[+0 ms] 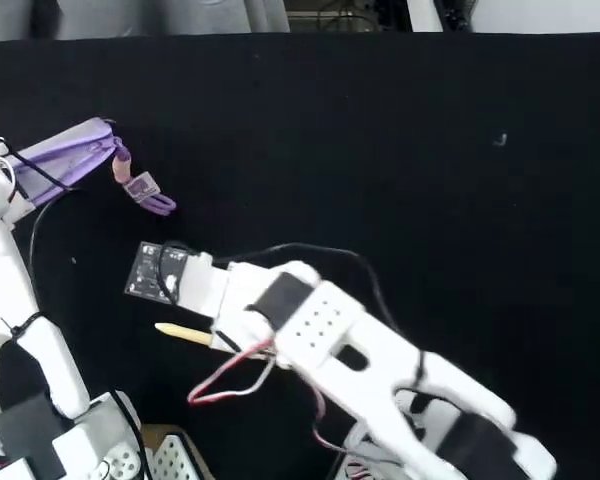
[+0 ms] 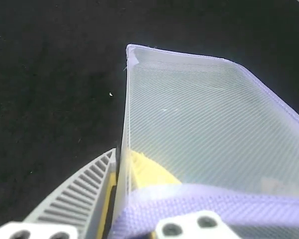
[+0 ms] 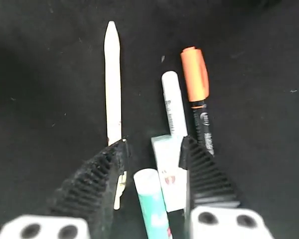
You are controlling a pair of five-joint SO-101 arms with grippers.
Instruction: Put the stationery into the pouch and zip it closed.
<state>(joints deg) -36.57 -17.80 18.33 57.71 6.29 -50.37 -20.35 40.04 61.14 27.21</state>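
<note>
Overhead, the right arm [image 1: 320, 325] hides most stationery [image 1: 183, 333]; left hand [image 2: 125, 172] clamps the pouch [image 2: 204, 129].

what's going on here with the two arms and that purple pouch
The left gripper is clamped on the edge of the clear, purple-trimmed pouch at the left side of the black table. The right gripper is open, low over the stationery, with its fingers either side of a teal tube and a small box. A white pen, an orange-capped marker and a cream pencil lie just beyond. All five lie on the table, none gripped.
</note>
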